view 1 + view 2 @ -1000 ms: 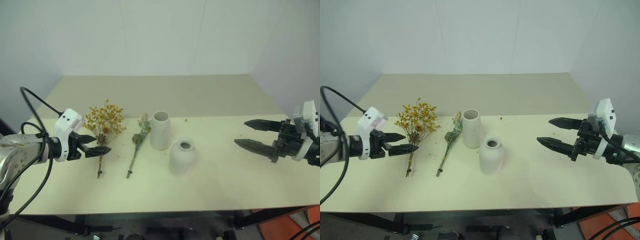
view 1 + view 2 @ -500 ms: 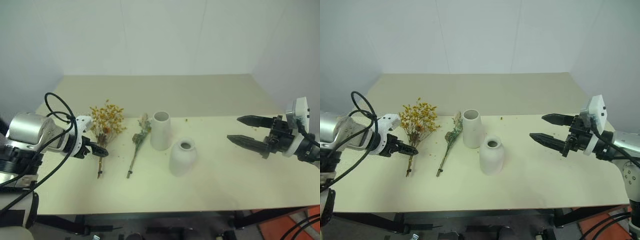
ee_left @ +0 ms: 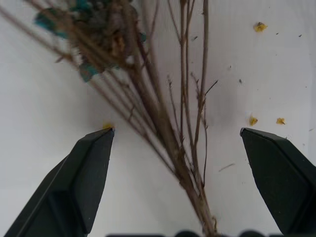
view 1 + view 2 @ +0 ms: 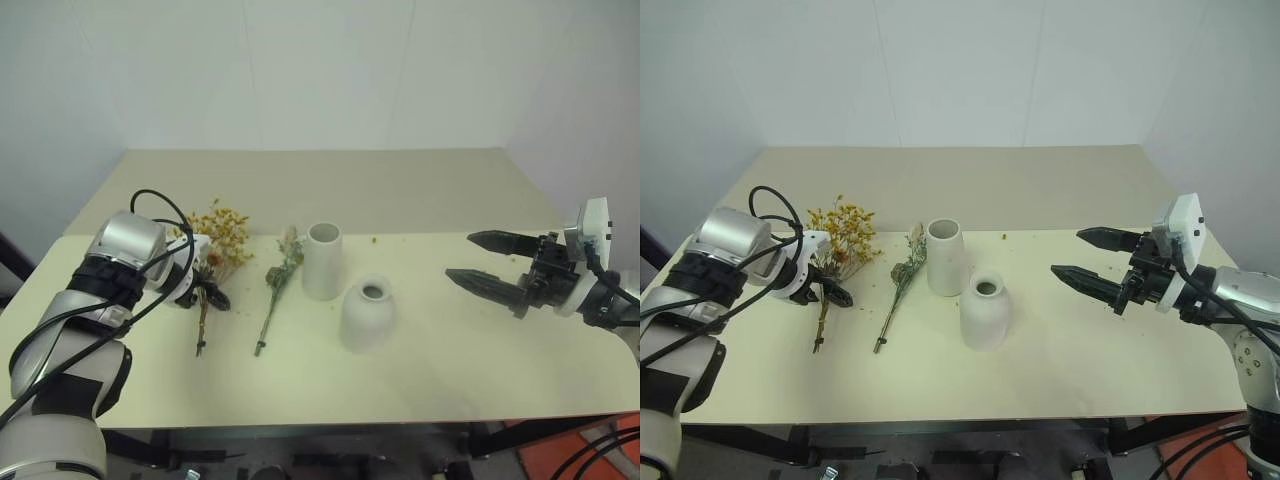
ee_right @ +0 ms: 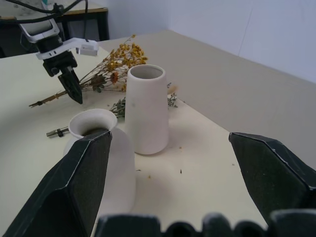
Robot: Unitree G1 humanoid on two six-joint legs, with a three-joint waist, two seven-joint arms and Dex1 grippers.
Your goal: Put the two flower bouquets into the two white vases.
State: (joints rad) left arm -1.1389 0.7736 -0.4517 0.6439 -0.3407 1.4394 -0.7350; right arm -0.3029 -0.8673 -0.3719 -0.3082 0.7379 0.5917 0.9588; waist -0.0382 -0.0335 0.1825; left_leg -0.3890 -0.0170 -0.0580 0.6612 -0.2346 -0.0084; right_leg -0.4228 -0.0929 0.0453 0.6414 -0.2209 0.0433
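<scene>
1. Left wrist view first: the left gripper (image 3: 175, 163) has its jaws spread wide, one finger on each side of the brown stems of the yellow bunch (image 3: 168, 118), touching nothing that I can see.
2. From the head, that gripper (image 4: 205, 293) points steeply down over the stems, just below the bushy orange-yellow head, and the bunch lies flat on the table (image 4: 450, 370).
3. Just beside it towards the vases lies the sprig (image 4: 276, 290), also flat, untouched.
4. The tall vase (image 4: 321, 261) stands next to the sprig's tip; the round vase (image 4: 365, 313) stands in front of it, nearer me. Both are upright and empty.
5. The right gripper (image 4: 482, 262) hangs level, well apart from the vases, jaws wide and holding nothing.
6. My reading: nothing is done yet. The first pick-up is about to be made; both bunches remain to be lifted and set in the vases.
</scene>
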